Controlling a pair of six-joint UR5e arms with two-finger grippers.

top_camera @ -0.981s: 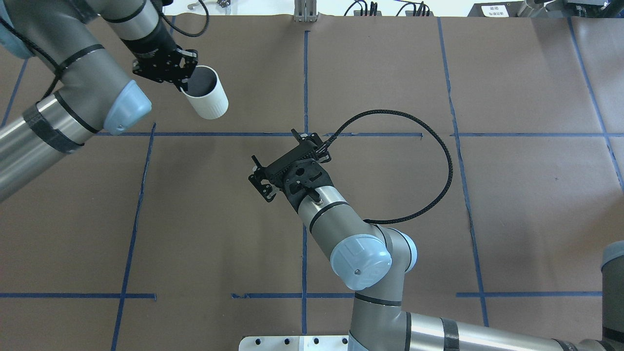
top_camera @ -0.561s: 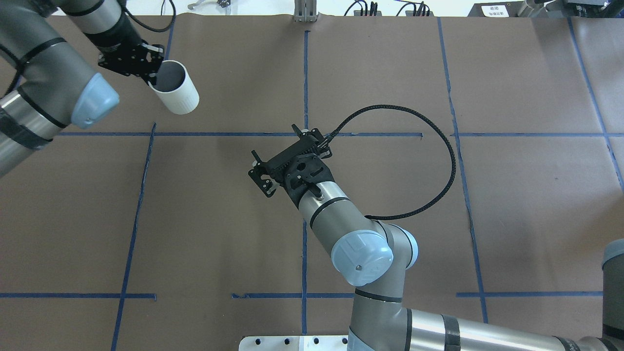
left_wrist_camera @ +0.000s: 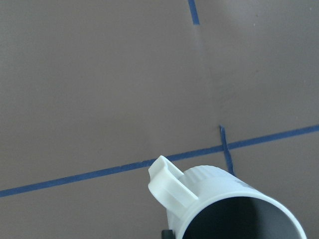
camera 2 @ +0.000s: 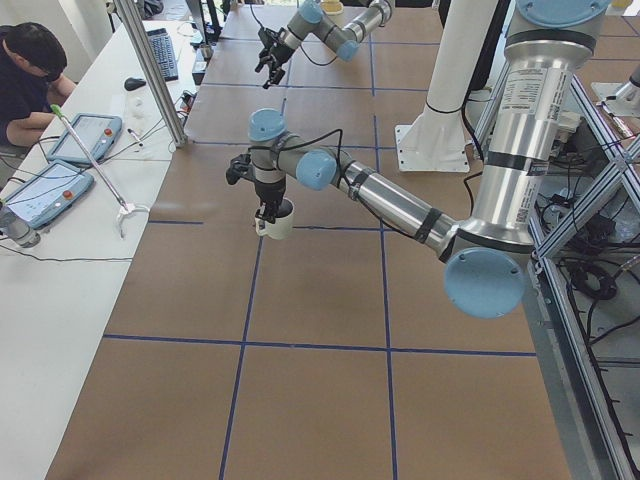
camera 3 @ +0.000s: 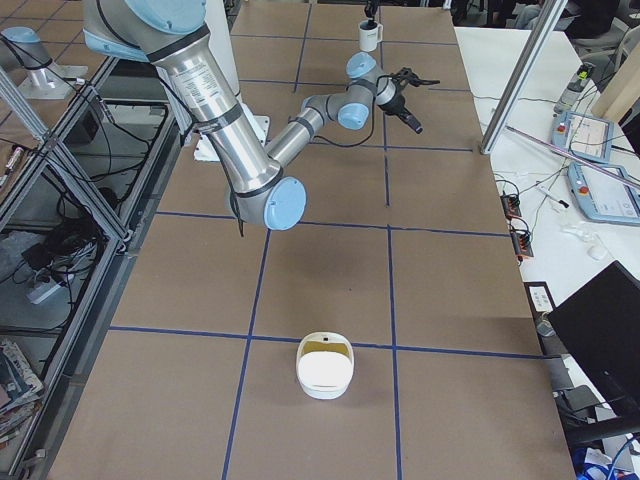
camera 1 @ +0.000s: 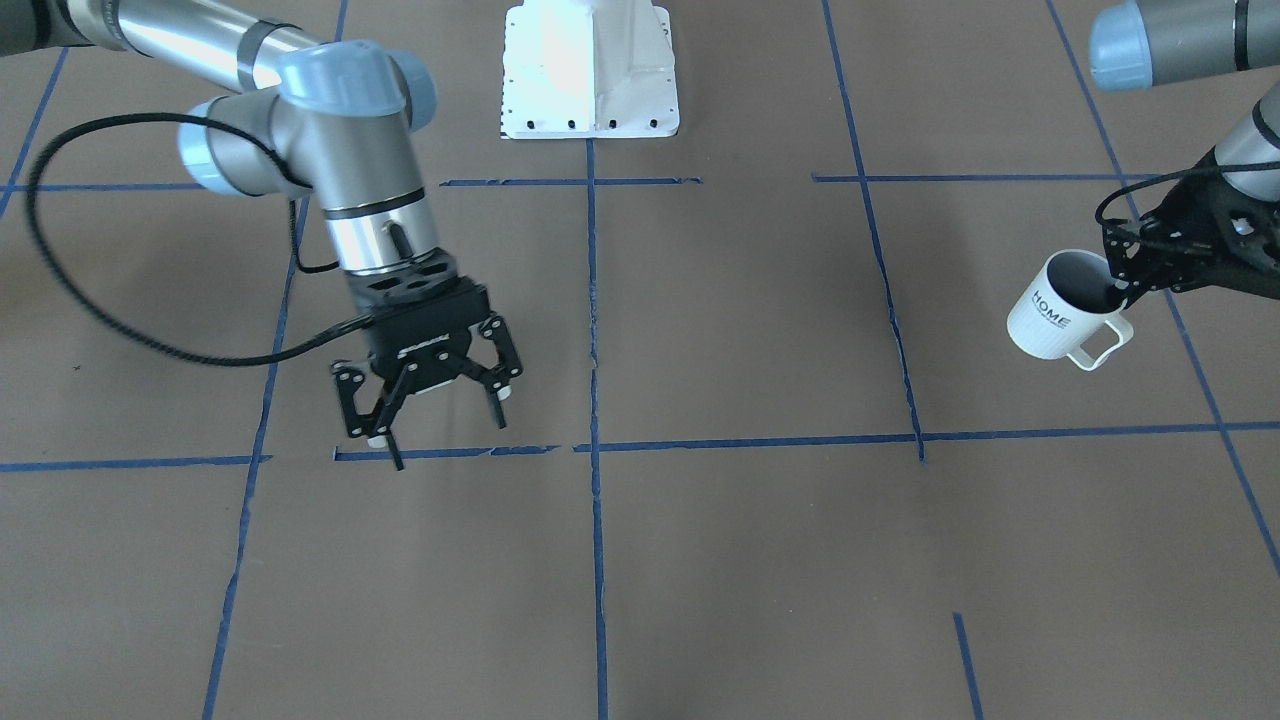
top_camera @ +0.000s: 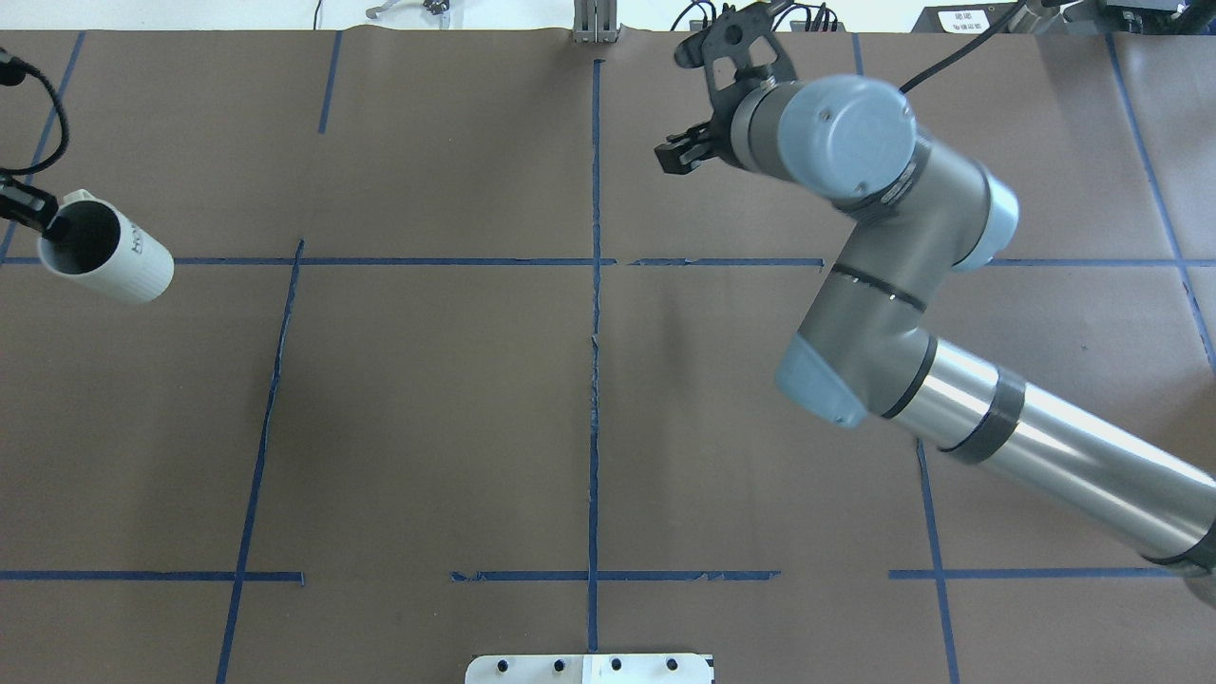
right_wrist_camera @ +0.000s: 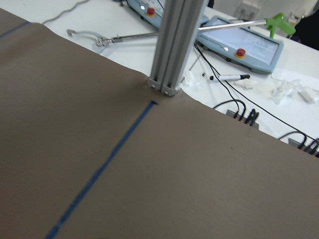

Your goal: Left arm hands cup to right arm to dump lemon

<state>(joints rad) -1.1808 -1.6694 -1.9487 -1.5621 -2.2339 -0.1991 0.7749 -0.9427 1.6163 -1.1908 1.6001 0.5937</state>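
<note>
The cream-white ribbed cup [top_camera: 106,255], lettered "HOME", hangs tilted above the table at the overhead view's far left. My left gripper [camera 1: 1125,287] is shut on its rim, opposite the lettering. The cup also shows in the front-facing view [camera 1: 1055,310], the left view [camera 2: 279,221] and the left wrist view [left_wrist_camera: 234,206]. Its inside looks dark grey and no lemon shows. My right gripper [top_camera: 727,27] is at the table's far edge in the overhead view, far from the cup. The front-facing view shows the right gripper [camera 1: 432,412] open and empty.
An aluminium post [right_wrist_camera: 172,45] stands at the far edge, with tablets and cables behind it. A white bowl [camera 3: 325,366] with a yellowish inside sits near the table's right end. The robot's base plate [camera 1: 590,70] is at the near edge. An operator [camera 2: 28,75] sits beyond the far edge.
My left gripper has carried the cup left to the overhead view's edge. My right arm has swung from the table's middle to the far edge, right of centre.
</note>
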